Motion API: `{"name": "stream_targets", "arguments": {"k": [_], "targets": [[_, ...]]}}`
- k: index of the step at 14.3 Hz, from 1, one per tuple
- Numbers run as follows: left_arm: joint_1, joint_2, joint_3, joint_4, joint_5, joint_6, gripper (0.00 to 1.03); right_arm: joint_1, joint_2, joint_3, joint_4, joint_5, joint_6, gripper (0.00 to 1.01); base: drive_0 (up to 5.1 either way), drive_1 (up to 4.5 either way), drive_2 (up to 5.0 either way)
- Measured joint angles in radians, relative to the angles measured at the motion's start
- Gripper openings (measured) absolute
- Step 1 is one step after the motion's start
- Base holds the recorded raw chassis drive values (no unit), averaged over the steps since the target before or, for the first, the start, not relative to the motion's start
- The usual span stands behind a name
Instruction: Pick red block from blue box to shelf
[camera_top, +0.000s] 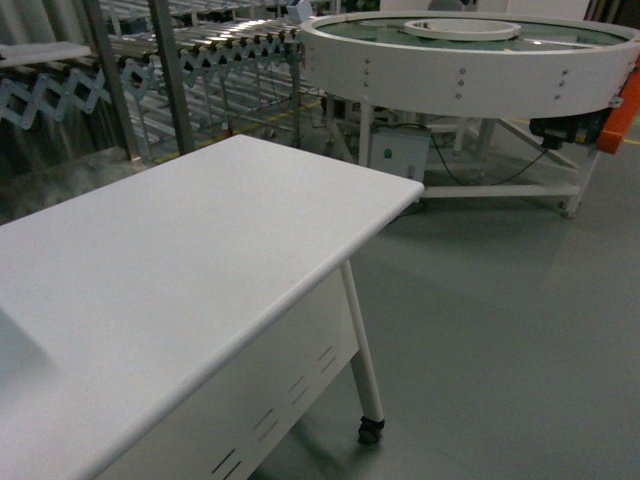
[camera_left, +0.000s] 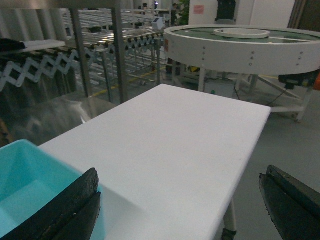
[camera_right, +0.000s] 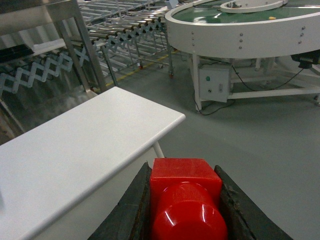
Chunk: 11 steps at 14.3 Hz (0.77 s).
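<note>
Right gripper (camera_right: 185, 210): jaws clamped on the red block (camera_right: 185, 200), carried clear of the table (camera_top: 180, 270).
Left gripper (camera_left: 180, 200): jaws spread, empty, probably idle.
Shelf (camera_top: 170, 60): ahead.

Left gripper (camera_left: 180, 210) gaping wide over white table (camera_left: 175, 140); blue box (camera_left: 30, 185) at lower left (inside floor bare); shelf (camera_left: 95, 50) behind.

red block (camera_right: 186, 200), turquoise blue box (camera_left: 25, 185), white table (camera_top: 180, 270).

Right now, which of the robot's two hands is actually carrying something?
The right gripper: its dark fingers clamp the red block. The left gripper has fingers spread wide, nothing between them, beside the blue box.
</note>
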Motion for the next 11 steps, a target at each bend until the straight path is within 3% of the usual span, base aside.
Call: {"name": "stream_targets", "arguments": {"k": [11], "targets": [[0.000, 0.000, 0.000, 0.001, 0.001, 0.000, 0.98, 0.000, 0.000, 0.000, 0.000, 0.001, 0.000, 0.27, -1.6, 2.34, -5.5]]}}
